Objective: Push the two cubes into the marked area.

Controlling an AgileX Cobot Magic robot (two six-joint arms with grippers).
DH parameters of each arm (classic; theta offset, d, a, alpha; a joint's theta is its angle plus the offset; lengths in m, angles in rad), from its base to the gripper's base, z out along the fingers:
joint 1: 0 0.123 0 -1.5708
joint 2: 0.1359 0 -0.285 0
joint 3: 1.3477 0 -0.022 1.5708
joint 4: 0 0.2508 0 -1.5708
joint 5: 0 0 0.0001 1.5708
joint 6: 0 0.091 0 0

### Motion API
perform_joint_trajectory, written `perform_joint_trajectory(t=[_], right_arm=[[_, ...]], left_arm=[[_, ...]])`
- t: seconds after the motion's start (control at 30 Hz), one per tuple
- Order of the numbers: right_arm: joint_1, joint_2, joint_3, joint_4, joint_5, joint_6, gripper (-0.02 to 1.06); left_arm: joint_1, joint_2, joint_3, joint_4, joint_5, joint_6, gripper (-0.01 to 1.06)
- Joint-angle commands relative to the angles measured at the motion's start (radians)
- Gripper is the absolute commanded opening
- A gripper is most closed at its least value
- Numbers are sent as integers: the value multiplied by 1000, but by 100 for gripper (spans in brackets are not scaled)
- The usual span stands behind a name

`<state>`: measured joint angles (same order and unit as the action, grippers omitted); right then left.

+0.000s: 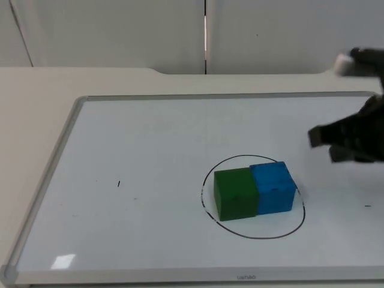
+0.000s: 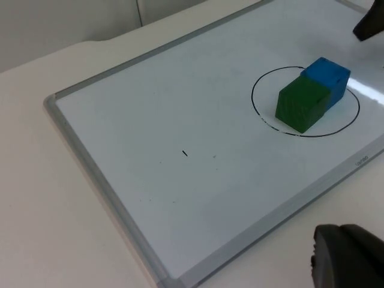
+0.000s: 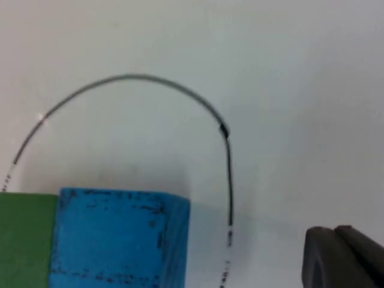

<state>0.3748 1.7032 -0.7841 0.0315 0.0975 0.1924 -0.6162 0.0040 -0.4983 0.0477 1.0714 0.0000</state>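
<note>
A green cube (image 1: 236, 194) and a blue cube (image 1: 273, 188) sit side by side, touching, on a whiteboard inside a black hand-drawn circle (image 1: 258, 237). The blue cube's right edge lies close to the line. My right gripper (image 1: 327, 145) hovers up and to the right of the blue cube, outside the circle and apart from it, shut with nothing in it. In the right wrist view the blue cube (image 3: 117, 237), a strip of the green cube (image 3: 24, 240) and the circle's line (image 3: 228, 156) are close ahead of the gripper (image 3: 342, 258). The left gripper (image 2: 345, 258) waits off the board's near edge, looking at both cubes (image 2: 303, 103).
The whiteboard has a grey frame (image 1: 60, 150) and lies on a beige table (image 1: 30, 102). A small black mark (image 1: 119, 183) sits on its left half. A grey partition wall (image 1: 120, 30) stands behind.
</note>
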Motion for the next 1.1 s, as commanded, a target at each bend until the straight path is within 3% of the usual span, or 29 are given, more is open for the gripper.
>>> perform_joint_trajectory(t=[0.0,0.13,0.33,0.47,0.63,0.77,1.07], right_arm=[[-19,-99,-4,-32,53,-45,0],[-19,-314,-4,-108,131,-55,0],[-18,-558,-4,-125,206,-55,0],[-18,-819,-4,-160,304,-55,0],[-18,-961,-4,-160,394,-55,0],[-18,-1142,-4,-160,548,-55,0],[-18,-1341,-4,-160,758,-55,0]], left_arm=[[2,-4,5,2,4,-6,0],[2,-4,5,2,4,-6,0],[2,-4,5,2,4,-6,0],[2,-4,5,2,4,-6,0],[2,-4,5,2,4,-6,0],[2,-4,5,2,4,-6,0],[2,-4,5,2,4,-6,0]])
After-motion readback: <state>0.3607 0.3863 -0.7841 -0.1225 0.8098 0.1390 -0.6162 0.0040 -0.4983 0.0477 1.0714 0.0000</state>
